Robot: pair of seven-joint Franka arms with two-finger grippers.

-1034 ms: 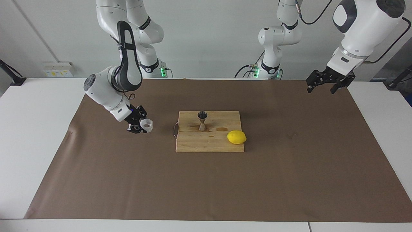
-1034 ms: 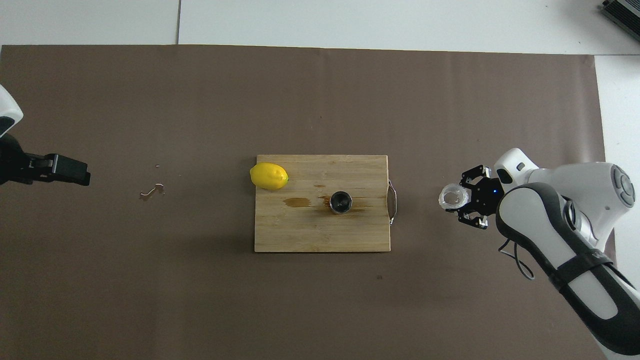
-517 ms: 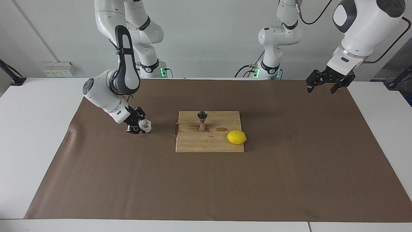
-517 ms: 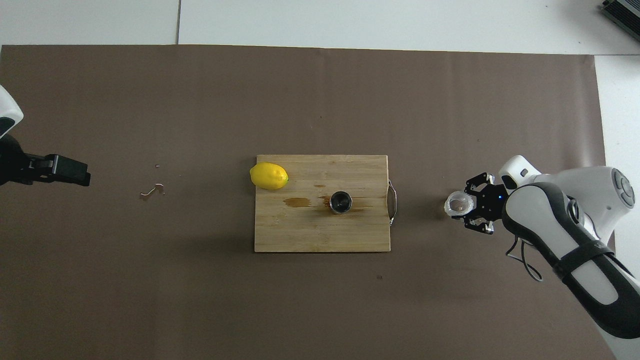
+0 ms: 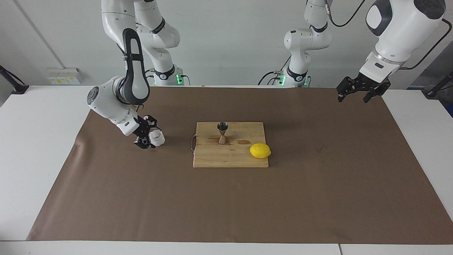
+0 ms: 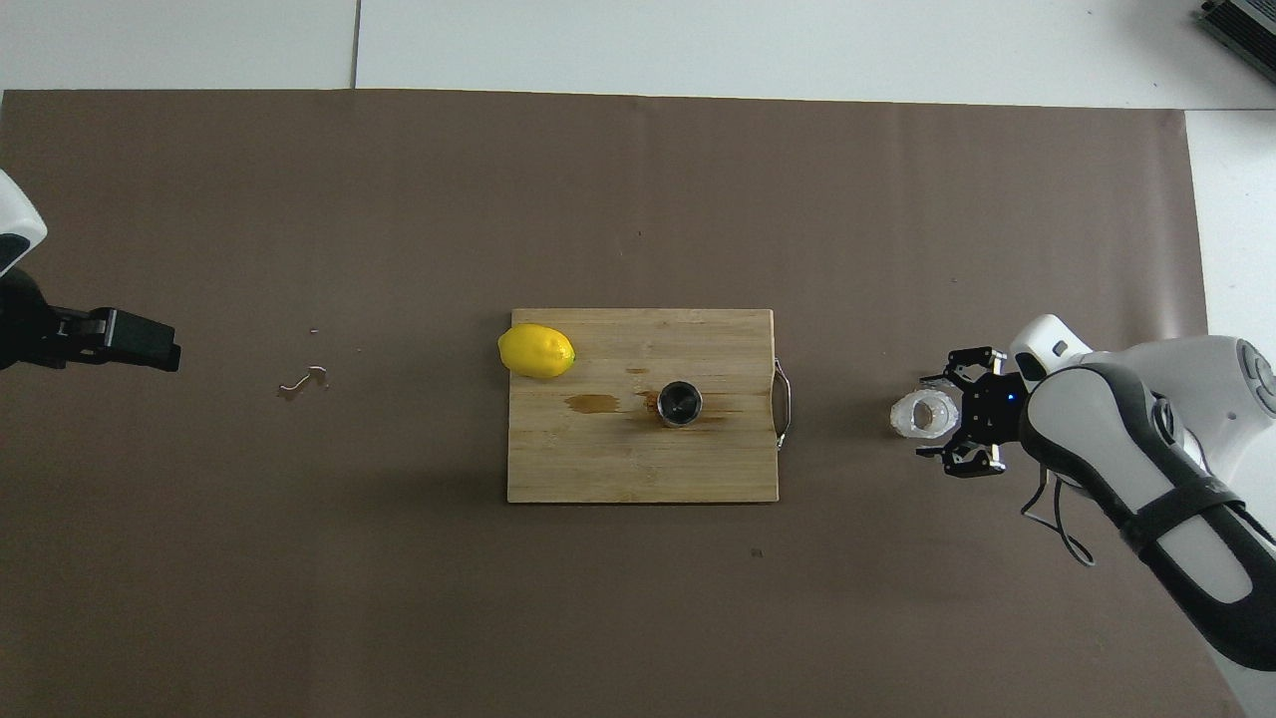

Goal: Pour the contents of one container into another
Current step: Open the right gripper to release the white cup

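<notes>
While the clear faceted cup [image 6: 923, 415] stands upright on the brown paper [image 5: 318, 198] toward the right arm's end of the table, the right gripper [image 5: 147, 134] sits low beside it, jaws spread wider than the cup, one finger on each flank. The grip looks released: the fingers appear clear of the glass and nothing is lifted.

Here's the line that matters. From the gripper, the cup lies straight ahead toward the wooden cutting board [image 6: 558, 469], and the board's metal handle [image 6: 787, 403] is the next thing along. The steel jigger [image 5: 222, 132] stands upright on the board, well apart from the cup, with wet stains beside its foot. The lemon [image 5: 260, 151] rests at the board's corner toward the left arm's end.

So the cup sits in the mouth of the jaws. My read is that any retreat wants to go straight back along that line, away from the board, because a sideways swing could clip the cup.

The left gripper [image 5: 354, 95] waits in the air over the paper at its own end, open and empty, much the farther of the two from the cup.
</notes>
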